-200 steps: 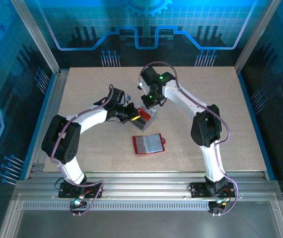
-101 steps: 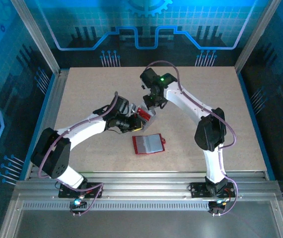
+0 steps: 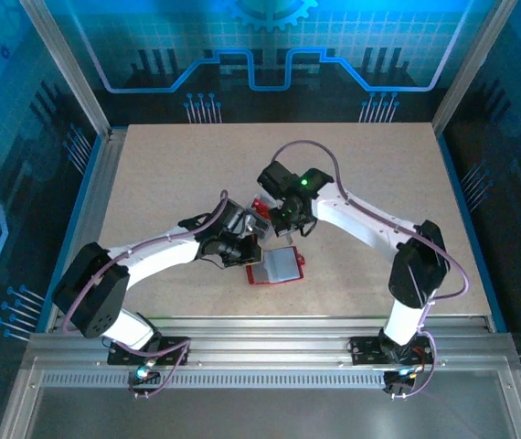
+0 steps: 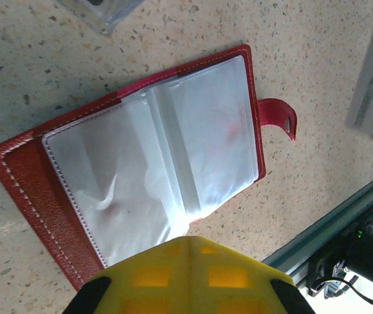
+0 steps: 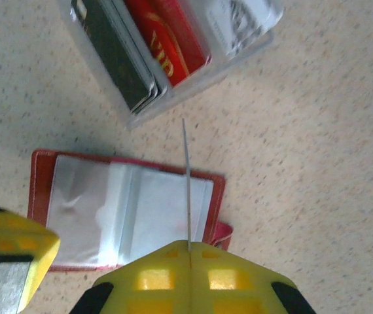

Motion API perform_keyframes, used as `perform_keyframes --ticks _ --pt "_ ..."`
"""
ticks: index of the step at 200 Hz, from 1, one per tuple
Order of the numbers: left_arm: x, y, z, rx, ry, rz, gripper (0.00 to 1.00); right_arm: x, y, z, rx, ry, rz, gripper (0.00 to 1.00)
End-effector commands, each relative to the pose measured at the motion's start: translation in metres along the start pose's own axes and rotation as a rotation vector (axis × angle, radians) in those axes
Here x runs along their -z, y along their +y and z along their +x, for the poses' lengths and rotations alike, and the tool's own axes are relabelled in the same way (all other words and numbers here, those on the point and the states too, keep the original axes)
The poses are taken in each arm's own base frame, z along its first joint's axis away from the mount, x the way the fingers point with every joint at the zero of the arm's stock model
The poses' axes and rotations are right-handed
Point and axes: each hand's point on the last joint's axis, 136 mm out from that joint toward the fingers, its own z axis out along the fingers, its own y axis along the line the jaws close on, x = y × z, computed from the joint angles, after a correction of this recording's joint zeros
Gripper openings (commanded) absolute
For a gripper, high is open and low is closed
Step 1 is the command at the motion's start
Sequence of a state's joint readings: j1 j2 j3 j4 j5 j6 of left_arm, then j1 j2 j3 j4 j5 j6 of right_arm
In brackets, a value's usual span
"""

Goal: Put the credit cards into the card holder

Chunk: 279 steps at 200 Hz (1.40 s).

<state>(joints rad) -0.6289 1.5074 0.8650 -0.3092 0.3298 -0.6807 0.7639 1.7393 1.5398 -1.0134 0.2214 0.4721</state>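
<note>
1. Right fingers (image 5: 188, 252): pressed together on a thin pale card (image 5: 186, 183). It is held on edge above the gap between the tray and the open card holder (image 5: 127, 209).
2. Left fingers (image 4: 190, 252): pressed together with nothing between them. The tips sit over one edge of the card holder, not touching it.
3. Card holder: lies open on the counter (image 3: 379, 183), between the centre and the near edge. The clear sleeves face up. The closing tab (image 4: 279, 116) points toward the counter's right edge.
4. Tray (image 5: 173, 98): clear plastic, just beyond the card holder toward the far edge and apart from it.
5. Cards (image 5: 167, 33): stand on edge side by side in the tray; dark, red and pale ones show.
</note>
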Motion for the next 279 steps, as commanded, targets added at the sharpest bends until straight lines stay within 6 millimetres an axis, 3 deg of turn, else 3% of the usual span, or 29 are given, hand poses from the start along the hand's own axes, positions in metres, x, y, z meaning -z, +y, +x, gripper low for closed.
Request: perform_keyframes --ticks 1,44,70,133,139,185,279 --pt "-0.008 0.015 0.005 0.020 0.005 -0.061 0.00 0.015 0.017 0.003 -0.057 -0.053 -0.156 0.00" --pt "-0.021 0.036 0.012 0.031 0.017 -0.116 0.00 0.008 0.042 0.015 -0.068 -0.078 -0.417 0.00" --pt "-0.029 0.043 0.012 0.033 0.029 -0.129 0.00 -0.004 0.048 0.020 -0.075 -0.093 -0.499 0.00" --pt "-0.036 0.069 0.024 0.050 0.056 -0.216 0.00 -0.029 0.034 0.017 -0.186 -0.181 -0.666 0.00" --pt "-0.037 0.071 0.025 0.051 0.058 -0.222 0.00 -0.038 0.034 0.026 -0.193 -0.164 -0.670 0.00" --pt "-0.039 0.080 0.030 0.062 0.069 -0.243 0.00 -0.061 0.028 0.034 -0.271 -0.147 -0.695 0.00" --pt "-0.038 0.084 0.033 0.065 0.074 -0.256 0.00 -0.076 0.012 0.041 -0.297 -0.144 -0.645 0.00"
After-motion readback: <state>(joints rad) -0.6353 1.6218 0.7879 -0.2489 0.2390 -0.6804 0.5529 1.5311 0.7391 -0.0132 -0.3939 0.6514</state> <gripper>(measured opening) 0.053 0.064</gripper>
